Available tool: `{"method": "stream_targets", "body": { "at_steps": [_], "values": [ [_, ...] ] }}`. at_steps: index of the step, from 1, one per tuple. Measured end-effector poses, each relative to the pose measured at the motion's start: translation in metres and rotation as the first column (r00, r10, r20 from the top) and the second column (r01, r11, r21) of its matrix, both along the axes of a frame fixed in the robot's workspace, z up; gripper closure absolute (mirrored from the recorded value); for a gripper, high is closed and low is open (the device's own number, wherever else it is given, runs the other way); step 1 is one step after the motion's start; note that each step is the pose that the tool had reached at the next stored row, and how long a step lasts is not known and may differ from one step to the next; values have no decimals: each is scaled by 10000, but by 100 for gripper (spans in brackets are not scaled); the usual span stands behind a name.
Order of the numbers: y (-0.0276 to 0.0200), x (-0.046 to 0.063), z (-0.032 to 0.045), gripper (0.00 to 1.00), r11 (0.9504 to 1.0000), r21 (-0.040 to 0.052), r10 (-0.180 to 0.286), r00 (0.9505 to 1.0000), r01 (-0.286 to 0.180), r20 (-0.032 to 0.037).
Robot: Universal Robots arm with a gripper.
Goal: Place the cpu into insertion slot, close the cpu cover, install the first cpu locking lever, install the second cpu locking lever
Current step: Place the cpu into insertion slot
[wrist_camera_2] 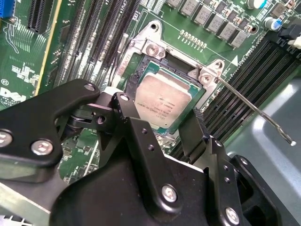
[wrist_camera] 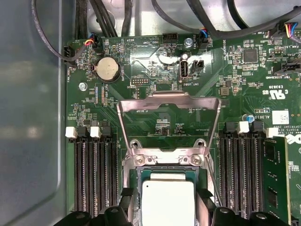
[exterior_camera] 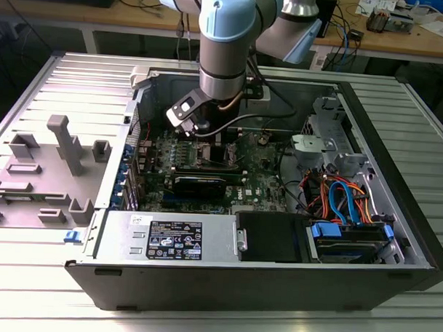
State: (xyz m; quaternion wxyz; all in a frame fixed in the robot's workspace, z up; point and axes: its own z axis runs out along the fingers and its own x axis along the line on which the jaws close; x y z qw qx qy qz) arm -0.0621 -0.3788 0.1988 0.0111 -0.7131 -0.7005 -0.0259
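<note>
Cpu [wrist_camera: 168,201]: seated in insertion slot [wrist_camera_2: 141,75]. Cpu cover [wrist_camera: 168,97]: raised. Gripper [wrist_camera_2: 159,112]: open, straddling cpu, upper centre of exterior view.

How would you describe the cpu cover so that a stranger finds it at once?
Look inside the open computer case at the green motherboard, between the two banks of black memory slots. There the cpu lies in the insertion slot. The cpu cover is the thin silver frame standing open from that slot's edge; unlike its neighbours, the board shows through it.
</note>
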Motion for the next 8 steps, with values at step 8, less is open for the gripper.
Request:
{"method": "stream_targets", "body": {
  "at_steps": [8],
  "values": [
    [0,11,-1,38,10000,-57,-1,10000,1,1]
  ]
}}
